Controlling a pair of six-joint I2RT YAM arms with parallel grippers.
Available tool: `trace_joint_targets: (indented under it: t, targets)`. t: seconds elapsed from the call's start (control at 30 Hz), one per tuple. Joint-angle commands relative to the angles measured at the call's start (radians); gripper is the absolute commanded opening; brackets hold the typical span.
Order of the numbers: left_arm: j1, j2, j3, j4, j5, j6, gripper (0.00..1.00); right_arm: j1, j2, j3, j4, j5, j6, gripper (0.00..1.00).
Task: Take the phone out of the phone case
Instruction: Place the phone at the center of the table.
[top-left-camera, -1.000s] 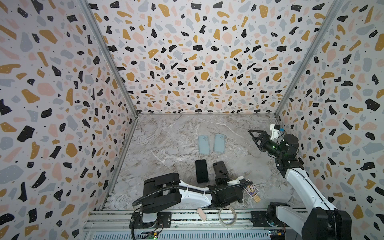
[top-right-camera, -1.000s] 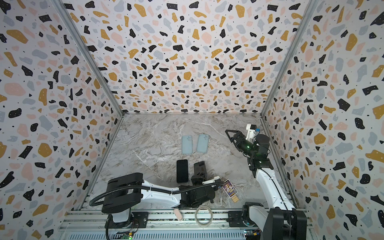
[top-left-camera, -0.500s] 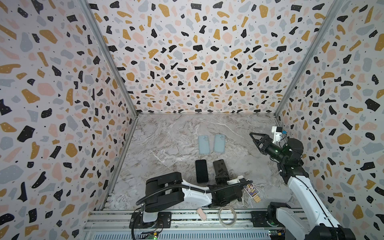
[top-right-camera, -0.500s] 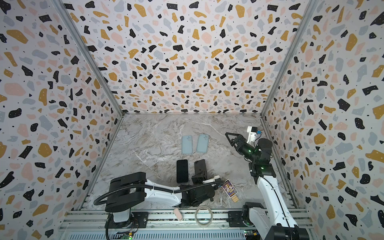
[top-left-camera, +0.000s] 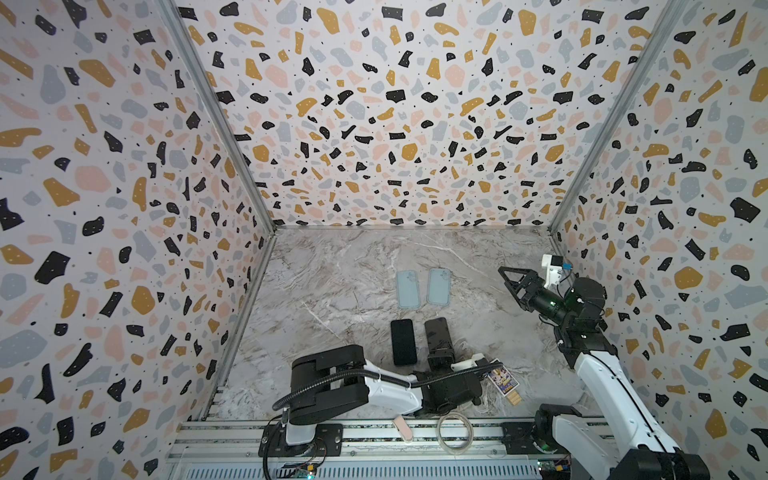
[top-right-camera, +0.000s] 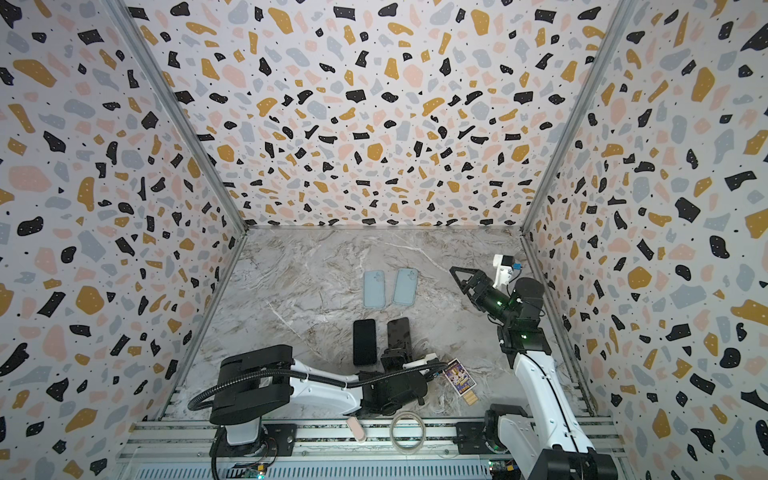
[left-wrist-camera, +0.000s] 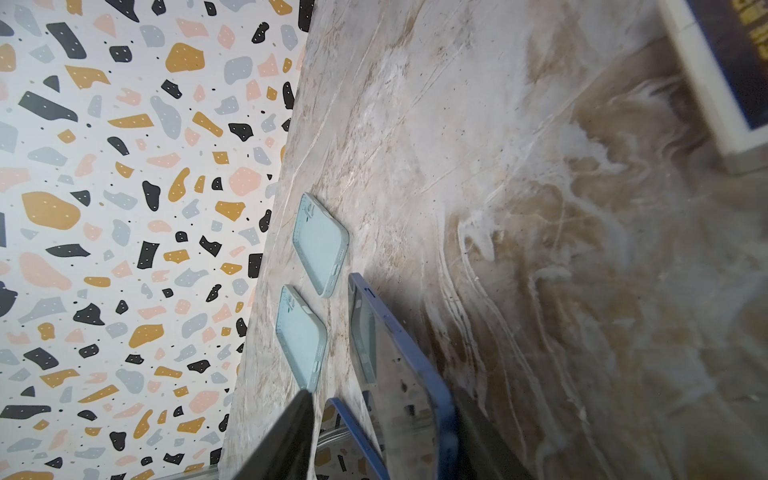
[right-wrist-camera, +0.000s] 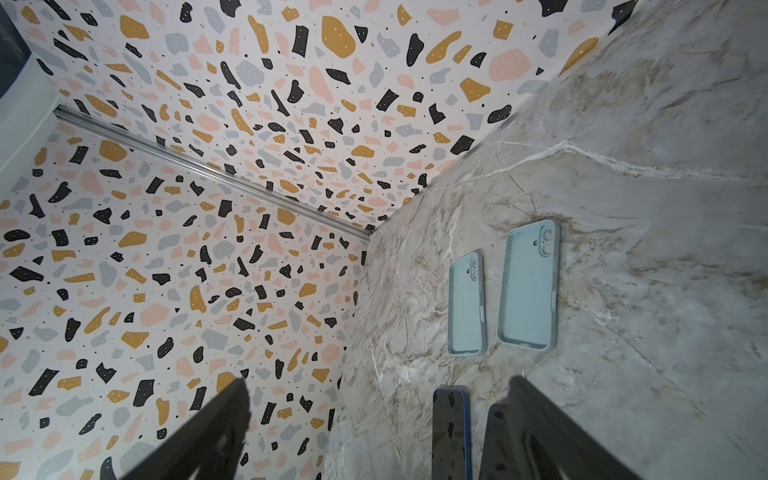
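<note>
Two phones lie bare at the near middle of the desk (top-left-camera: 332, 270), side by side and apart: the left phone (top-left-camera: 403, 341) and the right phone (top-left-camera: 436, 334), each with its long axis running near to far. Your left pincer (top-left-camera: 440, 358) sits low at the near end of the right phone and points far, so that phone stretches straight away from it. In the left wrist view the jaws stand partly apart with the phone's near end between them. One finger looks to touch it and the other is clear, so I judge there is no real hold. A card (top-left-camera: 503, 379) lies just right of that pincer. Farther off, two cases (top-left-camera: 407, 289) (top-left-camera: 439, 286) lie hollow side up and empty. Your right pincer (top-left-camera: 509, 280) hangs raised at the far right, jaws wide, holding nothing. Both phones look to be out of their cases. The left arm is much the nearer, and backing it straight toward the near edge, along the phone's length, should leave the phone undisturbed.
</note>
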Motion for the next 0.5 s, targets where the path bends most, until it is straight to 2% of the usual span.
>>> trace_joint_targets:
  t: [0.0, 0.17, 0.47]
  targets:
    - [0.003, -0.045, -0.008, 0.014, -0.006, -0.045, 0.64, -0.005, -0.004, -0.002, 0.031, -0.025, -0.005, 0.98]
    - [-0.005, -0.130, -0.017, -0.003, 0.007, -0.080, 0.77, -0.009, -0.024, 0.020, -0.014, -0.026, -0.036, 1.00]
    - [-0.007, -0.316, -0.016, -0.111, 0.005, -0.139, 0.80, -0.027, -0.035, 0.031, -0.026, -0.050, -0.049, 1.00]
